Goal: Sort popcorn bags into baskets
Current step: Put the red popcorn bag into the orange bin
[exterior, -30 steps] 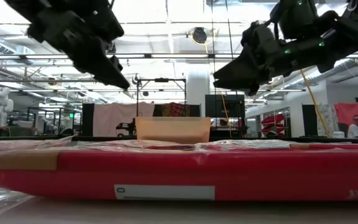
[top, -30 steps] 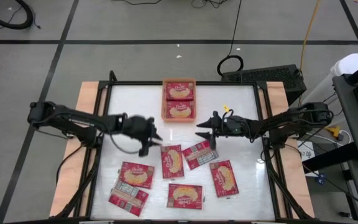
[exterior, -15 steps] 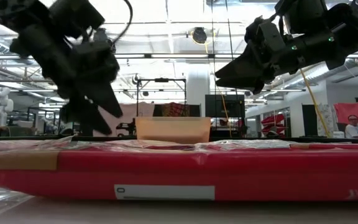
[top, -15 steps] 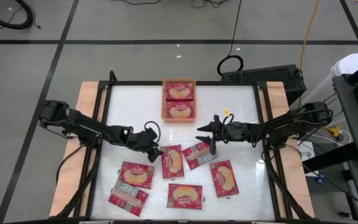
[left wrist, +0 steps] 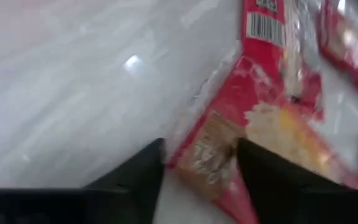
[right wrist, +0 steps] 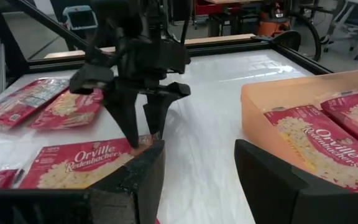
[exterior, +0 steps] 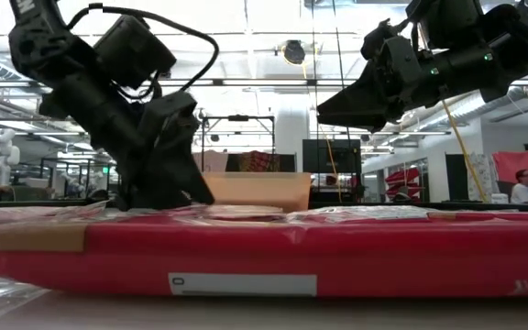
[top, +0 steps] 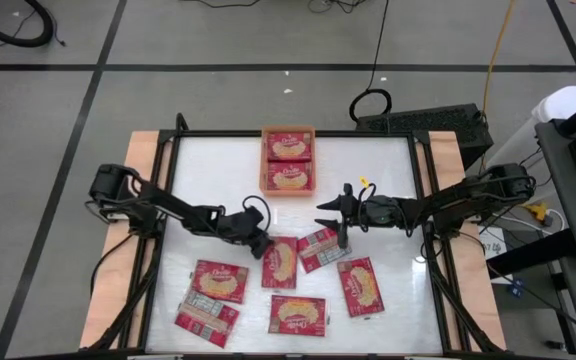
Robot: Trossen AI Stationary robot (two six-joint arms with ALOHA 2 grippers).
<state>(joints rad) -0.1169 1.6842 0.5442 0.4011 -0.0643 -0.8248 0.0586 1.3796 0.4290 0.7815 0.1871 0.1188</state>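
Several red popcorn bags lie flat on the near half of the table (top: 388, 170). Two more lie in the orange tray (top: 265, 160) at the far middle, which also shows in the right wrist view (right wrist: 253, 99) and the low view (exterior: 255, 191). My left gripper (top: 259, 245) is open and low, pointing down at the far left corner of the middle bag (top: 279, 262). Its fingers stand on either side of that corner (left wrist: 210, 155). My right gripper (top: 322, 212) is open and hovers above the table, just beyond a slanted bag (top: 318, 248). My left gripper comes from above, pointing down, with one finger (right wrist: 128, 121) on each side of the middle bag's far left corner (right wrist: 143, 143). I cannot tell whether the fingers touch it. The bag lies flat on the table.
Other bags lie at the near left (top: 218, 281), near left edge (top: 206, 318), near middle (top: 298, 315) and near right (top: 360, 285). Bare table shows between the tray and the bags. A black frame (top: 423, 230) runs round the table. A person (exterior: 524, 188) is far off in the room.
My left gripper has moved toward the table's right and near edge and come down, from high above the table to the middle bag's far left corner. The middle bag has shifted slightly to the right; the other bags have not moved.
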